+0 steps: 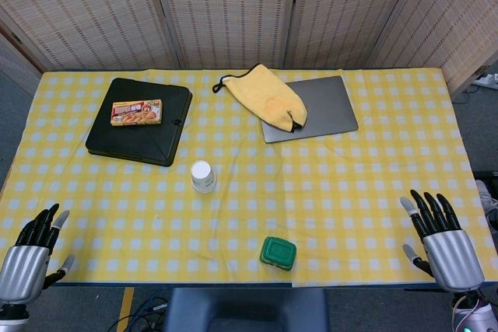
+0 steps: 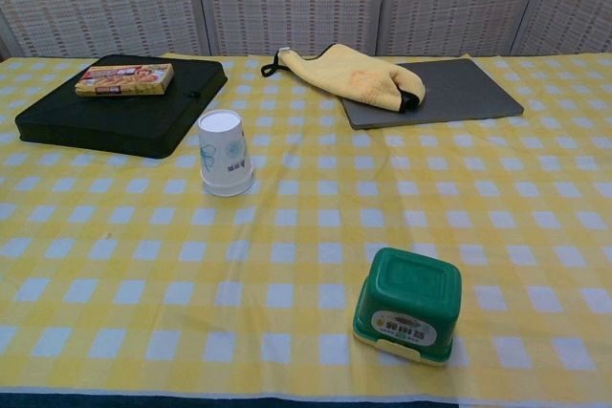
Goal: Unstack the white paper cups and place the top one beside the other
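Paper cups (image 1: pixel 203 176) stacked upside down, mid-table; left hand (image 1: pixel 31 250), right hand (image 1: pixel 440 237) released, fingers spread, at near edge corners.

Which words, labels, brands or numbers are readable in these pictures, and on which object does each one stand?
No text can be read with certainty.
Orange food box on the black case: red banner with print, too small to read.
Green container: front label with a red mark, blurred.
White paper cups: blue pattern, no legible words.
Yellow pouch and grey laptop: no text visible.
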Controlling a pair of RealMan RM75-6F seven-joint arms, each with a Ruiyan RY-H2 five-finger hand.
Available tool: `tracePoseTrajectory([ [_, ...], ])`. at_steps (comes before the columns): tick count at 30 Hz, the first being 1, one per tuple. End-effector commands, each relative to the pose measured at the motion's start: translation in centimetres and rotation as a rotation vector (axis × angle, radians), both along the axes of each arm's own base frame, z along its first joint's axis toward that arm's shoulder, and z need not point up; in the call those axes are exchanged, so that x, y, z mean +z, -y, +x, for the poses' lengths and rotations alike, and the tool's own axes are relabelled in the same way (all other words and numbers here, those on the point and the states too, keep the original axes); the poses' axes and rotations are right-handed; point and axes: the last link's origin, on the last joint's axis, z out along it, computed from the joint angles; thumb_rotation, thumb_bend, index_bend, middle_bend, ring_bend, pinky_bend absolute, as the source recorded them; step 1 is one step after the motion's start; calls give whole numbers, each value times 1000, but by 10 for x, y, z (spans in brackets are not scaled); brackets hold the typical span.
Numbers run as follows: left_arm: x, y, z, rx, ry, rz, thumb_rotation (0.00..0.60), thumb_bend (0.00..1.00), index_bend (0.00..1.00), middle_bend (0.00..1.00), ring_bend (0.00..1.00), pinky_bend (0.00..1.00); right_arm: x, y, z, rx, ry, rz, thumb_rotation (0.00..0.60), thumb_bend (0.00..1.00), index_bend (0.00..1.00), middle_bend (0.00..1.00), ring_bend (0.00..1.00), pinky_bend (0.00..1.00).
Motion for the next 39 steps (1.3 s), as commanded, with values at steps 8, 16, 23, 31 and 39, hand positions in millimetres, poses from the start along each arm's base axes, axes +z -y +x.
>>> tracePoseTrajectory([
  [8, -1, -1, 3, -12, 7, -23, 600, 321, 69, 0, 0, 183, -1, 2, 0, -6, -3, -1, 600, 221, 31, 0, 0, 0],
  [16, 8, -22, 27, -60, 27, -122, 600, 322, 75, 0, 0, 183, -1, 3, 0, -9, -4, -4, 600, 221, 31, 0, 0, 0],
  [23, 16, -57, 60, -71, 44, -262, 600, 321, 112, 0, 0, 183, -2, 4, 0, -11, -9, 0, 600, 220, 31, 0, 0, 0],
  [31, 14, -112, 108, -40, 18, -399, 600, 322, 129, 0, 0, 183, 1, 3, 0, -3, 4, 2, 600, 221, 31, 0, 0, 0],
  [39, -10, -155, 142, -40, -28, -461, 600, 322, 144, 0, 0, 183, 2, 3, -1, -3, 10, 7, 600, 221, 31, 0, 0, 0],
])
